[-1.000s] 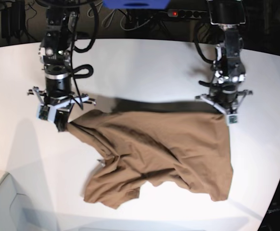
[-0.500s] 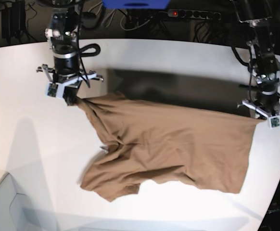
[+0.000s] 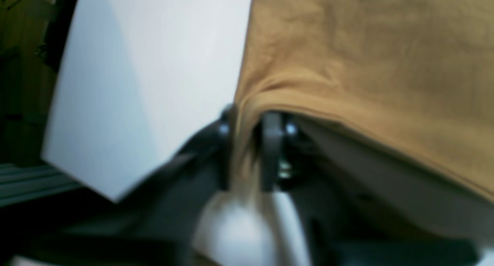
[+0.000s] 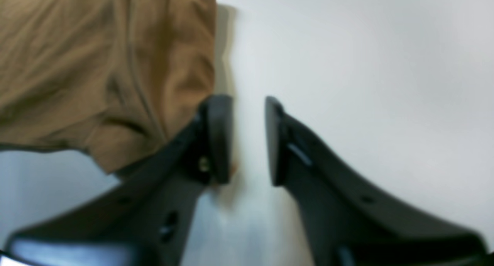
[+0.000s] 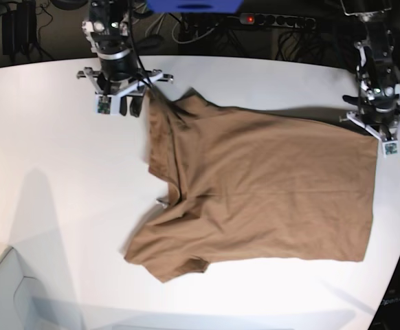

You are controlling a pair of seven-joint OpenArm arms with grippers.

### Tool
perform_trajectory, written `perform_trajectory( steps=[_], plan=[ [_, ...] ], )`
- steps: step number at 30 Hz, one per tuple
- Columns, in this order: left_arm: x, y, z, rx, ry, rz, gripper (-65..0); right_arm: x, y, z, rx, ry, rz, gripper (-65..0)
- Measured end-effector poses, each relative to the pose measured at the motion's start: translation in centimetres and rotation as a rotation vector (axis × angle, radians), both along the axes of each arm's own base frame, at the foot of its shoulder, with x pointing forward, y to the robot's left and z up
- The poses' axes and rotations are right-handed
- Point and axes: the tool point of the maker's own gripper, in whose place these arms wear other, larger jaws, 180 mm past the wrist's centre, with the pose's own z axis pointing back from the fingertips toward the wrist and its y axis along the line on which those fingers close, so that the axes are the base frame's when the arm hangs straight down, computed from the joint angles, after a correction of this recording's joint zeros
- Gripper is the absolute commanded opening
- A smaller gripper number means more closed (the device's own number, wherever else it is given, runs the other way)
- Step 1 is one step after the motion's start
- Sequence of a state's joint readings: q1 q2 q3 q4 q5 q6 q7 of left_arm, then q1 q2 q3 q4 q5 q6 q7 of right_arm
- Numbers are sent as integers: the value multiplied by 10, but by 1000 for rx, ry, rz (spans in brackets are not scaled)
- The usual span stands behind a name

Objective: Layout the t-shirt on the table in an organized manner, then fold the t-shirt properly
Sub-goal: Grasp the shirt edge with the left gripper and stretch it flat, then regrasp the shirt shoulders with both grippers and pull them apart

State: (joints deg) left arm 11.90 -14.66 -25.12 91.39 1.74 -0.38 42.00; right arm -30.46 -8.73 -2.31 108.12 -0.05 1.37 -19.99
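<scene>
**Brown t-shirt spreading across the white worktop**

Lying soft and matte on the smooth white worktop (image 5: 42,137): the plain brown t-shirt (image 5: 269,185), now mostly flat over its broad middle, with gentle creases only. Bunching into folds along the edge nearest the right gripper (image 5: 126,104), and trailing down to a rumpled sleeve at the lower corner in the base view. Showing a fine, slightly fuzzy knit in the blurred wrist views, with a hem ridge running along the lifted edge.

Pinching a gathered corner of the fabric in the left gripper (image 3: 247,150), jaws closed on the cloth, the shirt edge hanging taut away from them. Standing apart on the right gripper (image 4: 249,138), jaws open with bare worktop between them, the shirt lying just beside one dark curved finger and not between the two.

Differing from half a second ago: no longer clamping the shirt corner on the right gripper, and sitting further toward the far edge of the worktop. Sitting further back on the left gripper too. Lying wider and flatter than before, with the dark shadow band behind the shirt nearly gone.
</scene>
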Motion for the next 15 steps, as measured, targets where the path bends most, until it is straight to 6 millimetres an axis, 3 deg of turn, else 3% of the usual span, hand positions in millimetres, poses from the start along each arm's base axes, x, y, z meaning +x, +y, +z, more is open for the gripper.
perform_trajectory(
  steps=[2, 4, 8, 12, 15],
  plan=[
    [4, 0, 15, 27, -39, -13, -354, 0, 7, 1, 7, -4, 55, -379],
    [3, -3, 24, 36, -56, -28, -307, -6, 10, 0, 15, -1, 87, -344],
    [-6, 7, 47, 58, -106, 9, -297, -14, -2, 7, 109, -6, 22, -320],
    [-2, 11, 84, 91, -212, 24, -293, 2, 0, 23, 139, -72, 62, -319],
    [-15, 21, 96, 108, -236, 78, -293, 13, 14, 30, 142, -94, 131, -319]
  ],
)
